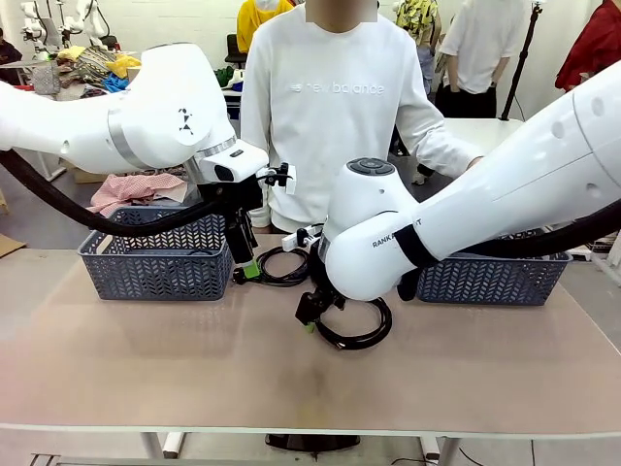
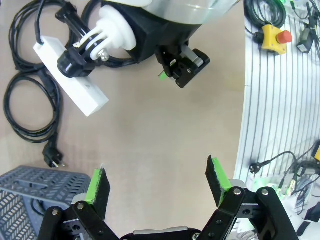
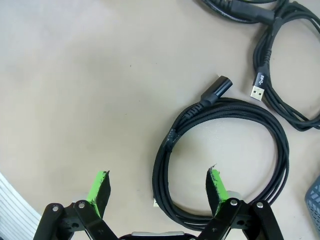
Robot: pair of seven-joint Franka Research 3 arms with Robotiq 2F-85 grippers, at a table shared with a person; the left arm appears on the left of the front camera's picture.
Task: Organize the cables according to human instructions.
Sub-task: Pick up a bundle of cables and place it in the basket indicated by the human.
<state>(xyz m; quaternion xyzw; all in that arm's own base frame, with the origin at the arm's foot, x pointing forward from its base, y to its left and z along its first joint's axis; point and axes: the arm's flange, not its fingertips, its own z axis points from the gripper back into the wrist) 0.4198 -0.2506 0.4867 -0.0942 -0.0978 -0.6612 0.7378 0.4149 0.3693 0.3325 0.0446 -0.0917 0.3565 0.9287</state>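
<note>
Two black cables show on the table's far middle. One coil point(image 1: 357, 342) lies under my right gripper point(image 1: 310, 316). In the right wrist view that gripper point(image 3: 158, 186) is open, and the coil's point(image 3: 162, 165) nearer strands lie between its green pads point(image 3: 100, 187). A second cable point(image 3: 258, 91) with a USB plug lies just beyond. My left gripper point(image 1: 248, 264) hangs open beside another coil point(image 1: 287, 278), in front of the person. The left wrist view has its fingers point(image 2: 157, 182) wide over bare table, with a plugged cable point(image 2: 51, 157) off to one side.
A grey basket point(image 1: 146, 272) stands at the far left and a second one point(image 1: 495, 282) at the far right. A person in a white sweatshirt point(image 1: 330, 107) stands behind the table. My two arms are close together over the middle. The table's near half is bare.
</note>
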